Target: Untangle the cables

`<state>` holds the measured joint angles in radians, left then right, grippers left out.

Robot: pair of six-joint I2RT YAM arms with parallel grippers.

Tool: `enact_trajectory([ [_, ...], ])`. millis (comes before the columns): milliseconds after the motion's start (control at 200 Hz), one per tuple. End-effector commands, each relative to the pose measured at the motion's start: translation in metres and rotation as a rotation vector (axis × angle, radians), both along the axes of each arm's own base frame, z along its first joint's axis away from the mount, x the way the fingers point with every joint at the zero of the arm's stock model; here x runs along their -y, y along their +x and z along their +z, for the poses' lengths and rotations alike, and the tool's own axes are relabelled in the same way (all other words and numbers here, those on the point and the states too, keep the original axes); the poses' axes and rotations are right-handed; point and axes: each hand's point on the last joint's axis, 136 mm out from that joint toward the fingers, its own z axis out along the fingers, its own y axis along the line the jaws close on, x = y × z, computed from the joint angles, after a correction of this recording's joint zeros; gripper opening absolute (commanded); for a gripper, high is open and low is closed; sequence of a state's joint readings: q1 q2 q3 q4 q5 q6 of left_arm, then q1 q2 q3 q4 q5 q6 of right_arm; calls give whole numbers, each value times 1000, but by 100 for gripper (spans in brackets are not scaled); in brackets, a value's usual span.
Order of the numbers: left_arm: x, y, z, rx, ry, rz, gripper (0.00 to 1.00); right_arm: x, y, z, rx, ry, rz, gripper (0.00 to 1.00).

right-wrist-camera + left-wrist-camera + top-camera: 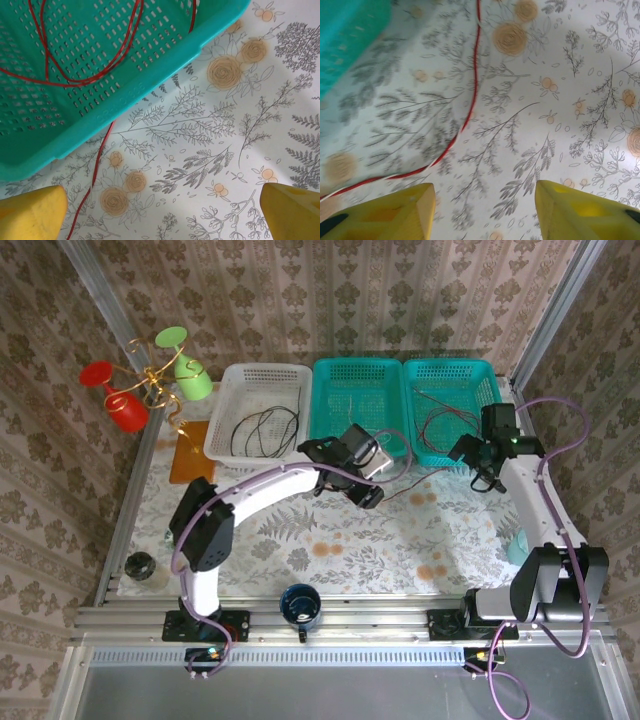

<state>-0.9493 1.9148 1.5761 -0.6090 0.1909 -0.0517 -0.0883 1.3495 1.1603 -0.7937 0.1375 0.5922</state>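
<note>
From above we get what neither wrist camera gives. Black cables (262, 430) lie looped in the white basket (228, 400) and red cables (445, 418) in the right basket (497, 405). One red cable (410, 488) trails from that basket across the table (400, 540) toward the left gripper (367, 483), which hangs just in front of the middle basket (355, 375). The right gripper (482, 472) hangs at the right basket's near edge.

The left wrist camera gives the close detail. We see its fingers (395, 215) spread, with bare table between them. The red cable comes down from the top, bends left and passes just past the tip of the finger at the picture's left, outside the gap. It lies on the table, below the finger, and does not touch it.

At the right wrist the fingers (30, 215) are spread wide. Red loops lie inside the basket, and one strand comes out from under its rim and runs down the table, just inside the finger at the picture's left.
</note>
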Motion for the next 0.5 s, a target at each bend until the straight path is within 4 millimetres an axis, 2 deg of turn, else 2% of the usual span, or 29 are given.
enact_trajectory([
  [0,21,-6,-18,-34,-11,-29,55,-1,-1,18,36,9,30,100],
  [140,27,-2,-53,-38,88,-31,51,0,-2,18,36,18,30,100],
  [240,31,3,-68,-16,138,-35,48,1,-3,17,34,20,36,100],
  [495,38,16,-83,18,197,-42,47,4,-3,19,39,27,37,100],
])
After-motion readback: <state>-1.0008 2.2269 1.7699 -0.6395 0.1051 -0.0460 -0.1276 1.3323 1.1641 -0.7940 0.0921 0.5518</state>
